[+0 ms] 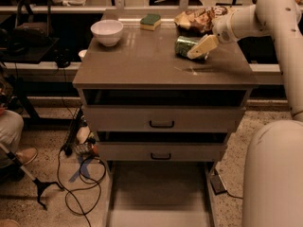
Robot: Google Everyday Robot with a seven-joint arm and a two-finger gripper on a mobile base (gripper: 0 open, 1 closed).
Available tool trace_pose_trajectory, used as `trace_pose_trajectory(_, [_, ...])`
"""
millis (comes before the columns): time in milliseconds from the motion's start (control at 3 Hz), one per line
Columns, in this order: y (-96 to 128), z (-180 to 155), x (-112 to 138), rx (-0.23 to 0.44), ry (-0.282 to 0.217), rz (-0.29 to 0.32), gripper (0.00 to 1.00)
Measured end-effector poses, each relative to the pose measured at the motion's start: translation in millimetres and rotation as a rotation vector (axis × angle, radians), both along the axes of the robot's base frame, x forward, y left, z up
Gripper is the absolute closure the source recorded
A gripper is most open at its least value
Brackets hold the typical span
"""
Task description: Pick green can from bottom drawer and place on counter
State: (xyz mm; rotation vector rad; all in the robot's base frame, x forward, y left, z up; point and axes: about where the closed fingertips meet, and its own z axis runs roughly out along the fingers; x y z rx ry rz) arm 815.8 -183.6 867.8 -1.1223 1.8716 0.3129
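A dim lab aisle, a speckled floor with trailing black cables [78, 183], and a three-drawer cabinet whose glossy grey-brown counter [137, 67] fills the middle of the scene. The robot's white arm [251, 19] reaches in from the right, bringing the gripper [200, 48] low over the counter's right rear part. It is wide open at the green can [183, 45], with one cream finger lying across the can's near side. The can sits at counter level just in front of a crumpled snack bag [199, 18], well apart from the white bowl [107, 32] and the green-topped sponge [150, 21] along the back edge. Whether its underside already touches the surface cannot be told, though a faint reflection lies on the counter just below.

The gripper has let go of the can, which lies on its side. Its long axis looks close to level, with one end facing left. The exact tilt is hard to read.

Below, the bottom drawer [158, 195] stands pulled out toward the camera, with no can in its pale tray. The two upper drawers [161, 121] are pushed in. By this showing the task is near its end, with the can already released
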Motion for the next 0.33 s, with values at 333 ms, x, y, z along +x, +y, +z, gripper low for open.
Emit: trace_pose_trajectory(333, [-51.4,22.5,-16.5,0.007,-0.019,-0.127,0.0])
